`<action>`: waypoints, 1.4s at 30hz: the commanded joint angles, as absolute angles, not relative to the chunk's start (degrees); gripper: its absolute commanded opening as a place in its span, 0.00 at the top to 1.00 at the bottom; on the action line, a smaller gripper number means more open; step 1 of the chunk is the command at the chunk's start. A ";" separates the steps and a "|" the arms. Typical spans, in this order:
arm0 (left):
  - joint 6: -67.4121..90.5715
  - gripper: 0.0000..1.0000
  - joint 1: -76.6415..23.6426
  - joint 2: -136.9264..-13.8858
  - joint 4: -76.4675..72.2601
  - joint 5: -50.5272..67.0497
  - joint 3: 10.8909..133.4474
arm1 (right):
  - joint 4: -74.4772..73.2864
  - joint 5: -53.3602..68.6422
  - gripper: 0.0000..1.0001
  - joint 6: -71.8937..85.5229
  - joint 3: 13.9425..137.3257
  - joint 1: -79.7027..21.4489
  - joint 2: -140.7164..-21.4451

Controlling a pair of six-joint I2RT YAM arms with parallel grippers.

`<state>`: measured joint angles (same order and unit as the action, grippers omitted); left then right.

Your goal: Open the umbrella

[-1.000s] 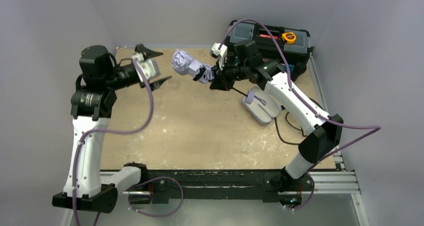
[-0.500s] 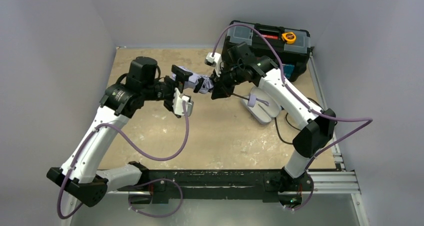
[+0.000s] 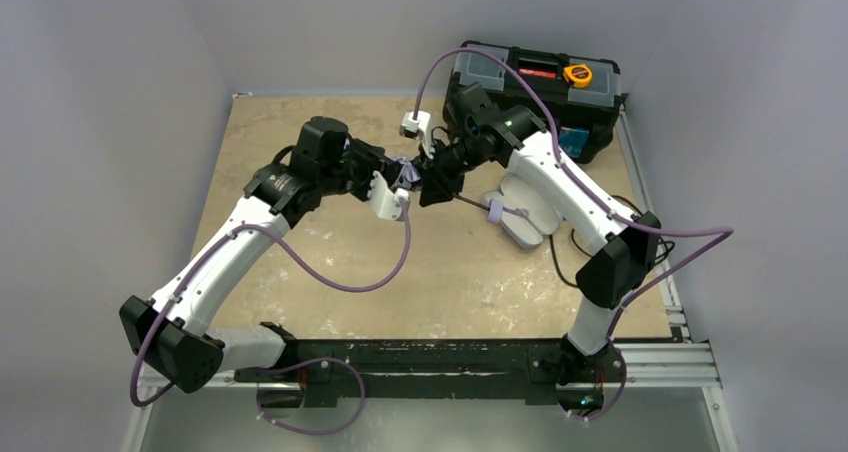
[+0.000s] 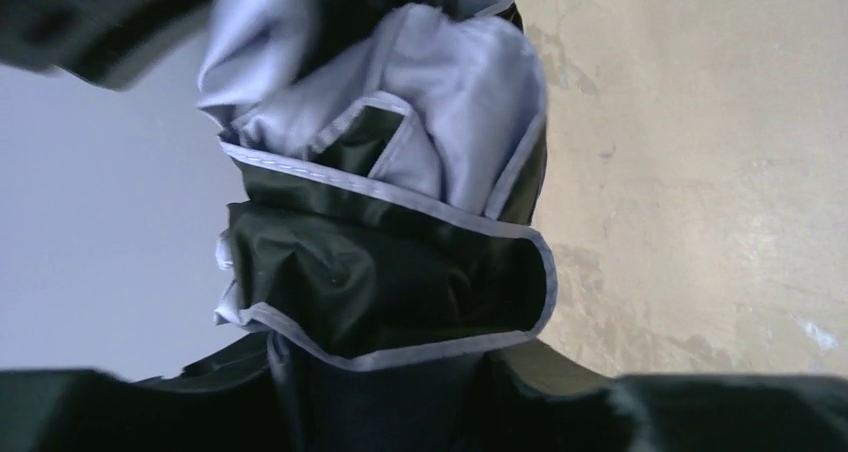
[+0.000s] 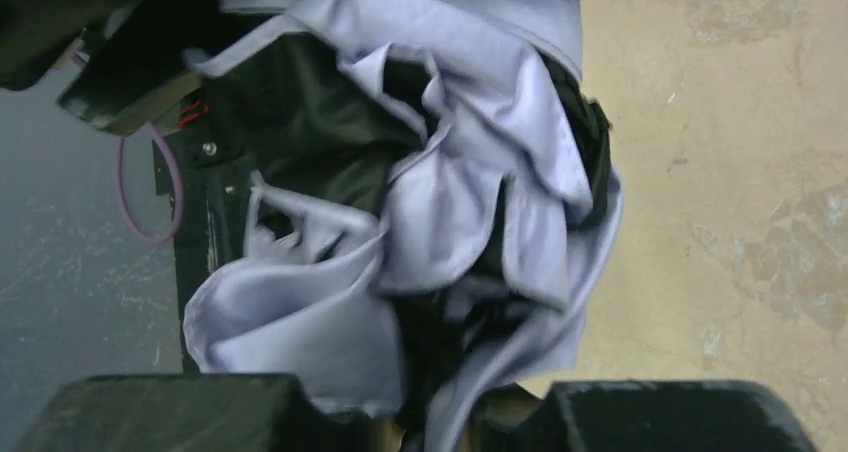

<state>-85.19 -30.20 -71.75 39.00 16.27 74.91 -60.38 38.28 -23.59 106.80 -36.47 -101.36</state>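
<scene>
Swinging in from far left of the toolbox [image 3: 540, 82], the left hand [image 3: 388, 182] had crossed to the umbrella [image 3: 408, 172] and narrowed its jaws around the bunched canopy. Its wrist view showed black and lavender folds filling the gap, but one finger was blurred, so I could not tell whether that grip had settled. The right hand [image 3: 433, 177] was slightly open on the umbrella's other end, holding it off the desk [image 3: 400, 272], just left of the toolbox and in front of it.

With both hands at the bundle, a pull apart along the shaft looked possible next; the canopy was not yet spread.

Ribs and runner were buried under fabric. From above the shaft was a thin dark line toward a knob [image 3: 497, 210] in front of the toolbox, hard to separate from the case [image 3: 530, 222] beneath.
</scene>
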 commanded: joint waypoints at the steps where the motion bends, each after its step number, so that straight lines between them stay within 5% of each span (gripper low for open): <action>1: -85.14 1.00 -28.73 -72.10 39.18 11.31 74.99 | -60.99 36.37 0.70 -26.55 103.81 -33.31 -97.14; 5: -86.68 1.00 -24.80 -71.24 38.72 12.12 73.84 | -64.87 28.77 0.66 -30.80 97.36 -28.73 -96.12; 13: -86.49 1.00 -11.79 -73.39 40.93 16.09 78.90 | -59.96 6.62 0.83 -41.34 68.52 -22.55 -87.31; 24: -94.84 1.00 9.94 -80.59 37.25 21.48 83.32 | -67.08 5.49 0.78 -49.90 70.06 -11.77 -81.84; 32: -87.66 1.00 -2.66 -74.89 37.57 30.86 82.58 | -68.54 31.05 0.18 -39.08 94.70 -15.48 -86.40; 37: -89.29 1.00 -12.78 -70.47 31.72 27.74 75.22 | -59.83 38.74 0.07 -26.62 106.47 -22.01 -88.76; 42: -85.99 1.00 -20.09 -70.05 28.58 22.70 75.35 | -52.61 38.88 0.01 -19.77 105.86 -28.76 -89.42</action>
